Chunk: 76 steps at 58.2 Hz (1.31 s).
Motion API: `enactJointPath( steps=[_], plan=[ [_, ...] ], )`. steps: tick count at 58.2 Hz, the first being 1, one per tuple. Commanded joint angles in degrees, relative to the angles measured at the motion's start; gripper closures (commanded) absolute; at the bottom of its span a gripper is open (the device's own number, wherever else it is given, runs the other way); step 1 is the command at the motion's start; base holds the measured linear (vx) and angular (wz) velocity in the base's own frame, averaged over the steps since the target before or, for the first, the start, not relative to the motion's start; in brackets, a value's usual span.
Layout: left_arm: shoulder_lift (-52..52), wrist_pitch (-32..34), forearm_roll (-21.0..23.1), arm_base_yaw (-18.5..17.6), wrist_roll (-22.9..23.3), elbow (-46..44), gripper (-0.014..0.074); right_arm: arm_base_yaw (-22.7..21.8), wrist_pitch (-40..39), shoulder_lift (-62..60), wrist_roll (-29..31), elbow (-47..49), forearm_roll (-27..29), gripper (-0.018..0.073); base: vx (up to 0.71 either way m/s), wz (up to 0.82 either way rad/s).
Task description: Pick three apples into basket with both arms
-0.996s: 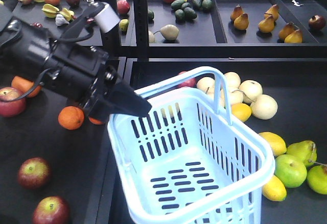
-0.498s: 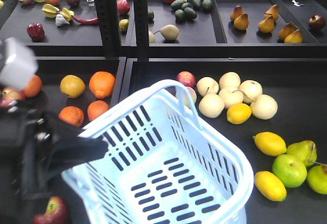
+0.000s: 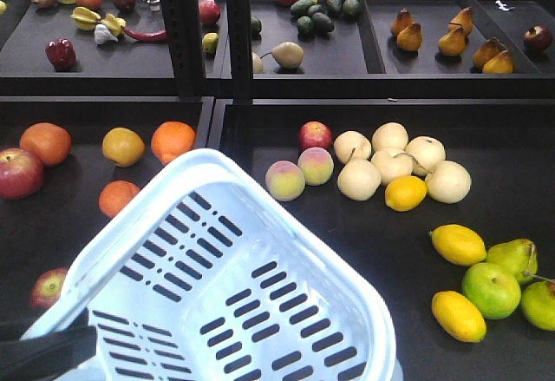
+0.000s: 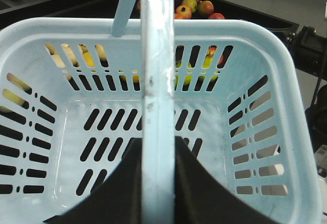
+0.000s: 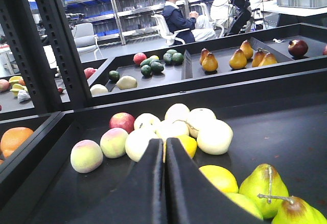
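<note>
Basket (image 3: pixel 295 233) of pale blue-white plastic, rectangular, with rows of dark slots in its walls and bottom, sits tilted in the near foreground of the front view, across the divider between two black trays (image 3: pixel 408 251). Its handle (image 4: pixel 157 81) runs straight up the left wrist view, and the left end effector (image 4: pixel 158 145) is clamped on it, one black finger on each side. The right end effector (image 5: pixel 164 147) is closed on nothing, its fingers pressed together above the right tray. Three red apples show: a left apple (image 3: pixel 17 173) at the edge of the left tray, a half-hidden apple (image 3: pixel 48 287) behind the basket rim, and a far apple (image 3: pixel 315 134) in the right tray just behind two peaches (image 3: pixel 285 180). Four oranges (image 3: pixel 172 141) lie in the left tray. The right tray also holds six pale round fruits (image 3: pixel 447 181), three lemons (image 3: pixel 459 244) and three green fruits (image 3: pixel 492 289).
</note>
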<state>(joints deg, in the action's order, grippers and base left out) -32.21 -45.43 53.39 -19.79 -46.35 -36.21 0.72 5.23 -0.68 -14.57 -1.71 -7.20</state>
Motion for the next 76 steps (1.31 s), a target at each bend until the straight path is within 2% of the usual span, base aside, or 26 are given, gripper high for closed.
enactJointPath(
  steps=[1, 76],
  plan=[
    [1.19, 4.00, 4.09, -0.35, 0.49, -0.51, 0.0603, -0.25, -4.29, -0.65, 0.45, -0.66, -0.61, 0.0564, 0.00, 0.00],
    [1.24, 3.55, 3.84, -0.35, 0.49, -0.51, 0.0602, -0.25, -4.25, -0.65, 0.45, -0.66, -0.61, 0.0564, 0.00, 0.00]
  ],
)
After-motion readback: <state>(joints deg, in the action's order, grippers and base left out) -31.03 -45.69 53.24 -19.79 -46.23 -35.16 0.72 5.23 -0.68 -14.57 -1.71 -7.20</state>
